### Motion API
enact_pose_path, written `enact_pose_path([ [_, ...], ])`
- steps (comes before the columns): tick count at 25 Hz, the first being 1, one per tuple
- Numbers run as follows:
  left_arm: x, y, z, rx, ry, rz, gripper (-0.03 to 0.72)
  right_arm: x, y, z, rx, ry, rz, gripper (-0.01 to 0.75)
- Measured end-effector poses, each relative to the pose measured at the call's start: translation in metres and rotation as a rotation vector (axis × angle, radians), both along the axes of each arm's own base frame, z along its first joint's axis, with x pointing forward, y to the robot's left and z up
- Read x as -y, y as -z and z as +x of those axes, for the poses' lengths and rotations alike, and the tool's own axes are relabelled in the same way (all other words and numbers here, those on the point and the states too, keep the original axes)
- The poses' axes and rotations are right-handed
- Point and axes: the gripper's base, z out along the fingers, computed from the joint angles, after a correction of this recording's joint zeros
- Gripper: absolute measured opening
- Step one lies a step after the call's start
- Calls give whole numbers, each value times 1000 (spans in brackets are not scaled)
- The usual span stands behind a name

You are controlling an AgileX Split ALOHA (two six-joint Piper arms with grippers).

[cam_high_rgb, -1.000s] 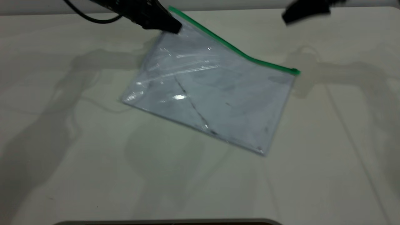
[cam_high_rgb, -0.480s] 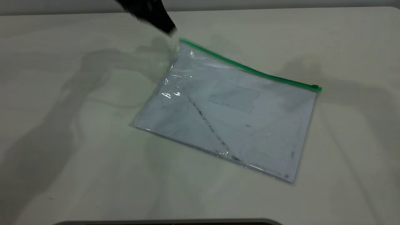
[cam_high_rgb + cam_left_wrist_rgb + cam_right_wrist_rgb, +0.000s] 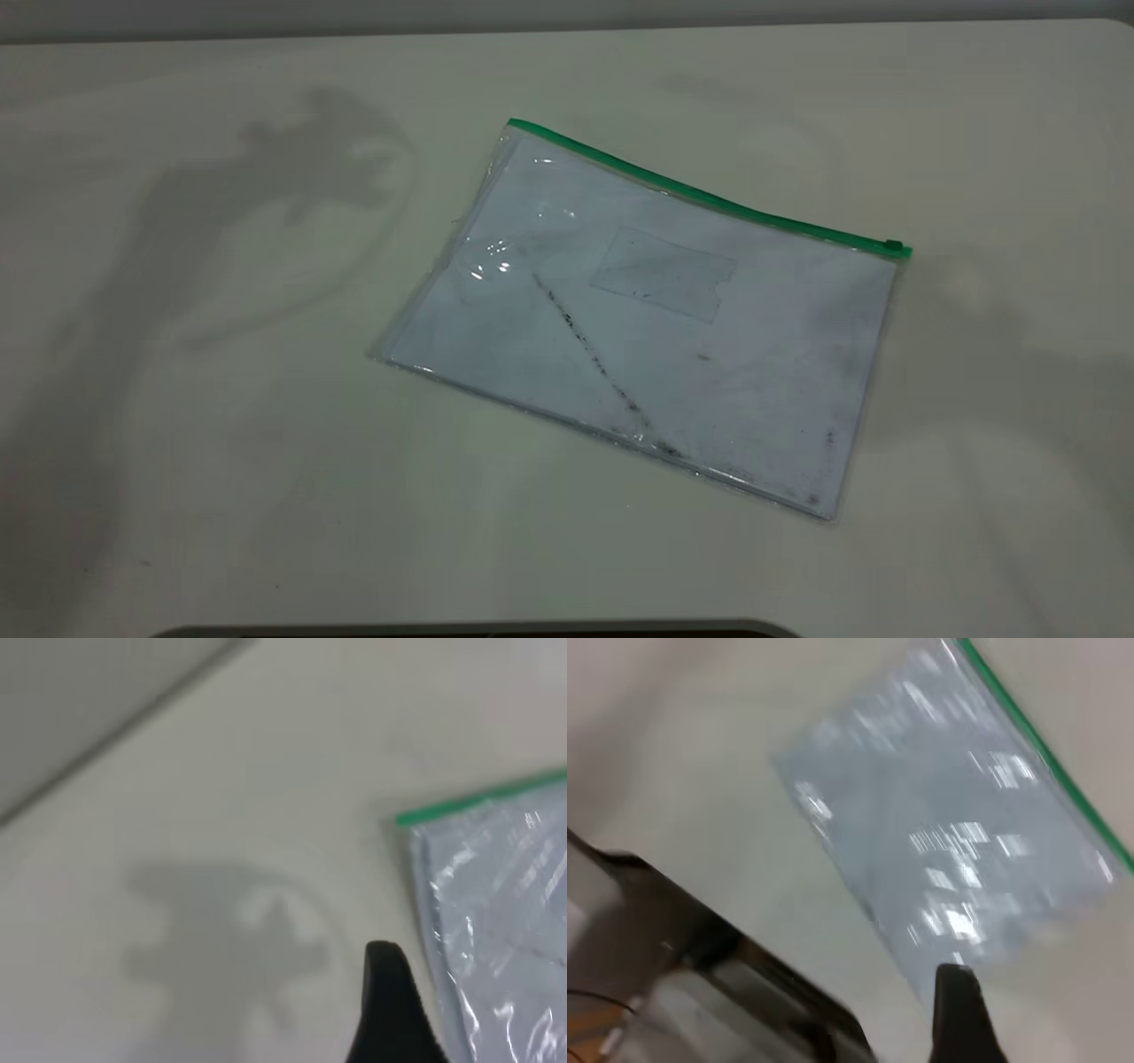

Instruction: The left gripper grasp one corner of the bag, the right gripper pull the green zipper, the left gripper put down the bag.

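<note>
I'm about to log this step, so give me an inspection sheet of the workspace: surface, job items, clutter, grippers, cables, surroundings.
Surface: pale table, with arm shadows on it.
Bag: the bag lies flat on the table, skewed, with nothing gripping it; a dark diagonal smudge and a small rectangular window show.
Zipper: the green zipper runs along the far edge, its slider tab at the right-hand end.
Clutter: nothing seen.
Left gripper: one black fingertip shows in its wrist view, above the table beside the bag's corner, holding nothing.
Right gripper: one black fingertip shows in its wrist view, well above the bag, holding nothing.
Cables: thin wires at the lower left of the right wrist view.
Surroundings: dark table edge and blurred equipment in the right wrist view.
</note>
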Motion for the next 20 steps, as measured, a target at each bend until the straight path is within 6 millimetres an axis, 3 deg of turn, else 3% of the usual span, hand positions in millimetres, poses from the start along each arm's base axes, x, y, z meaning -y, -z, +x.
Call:
enact_pose_path([
  [4,-14,-63,-39,103,-119,12,544,22,14,-47,-43,135,-149,506],
  [8,-23,-97,-91,133,-149,12,544,38,35,-95,-70,234,-237,506],
  [13,-33,-79,-154,15,-149,37,540,47,73,-148,-97,320,-234,506],
  [20,-46,-1,-239,-255,-160,90,512,55,122,-197,-27,361,-213,506],
])
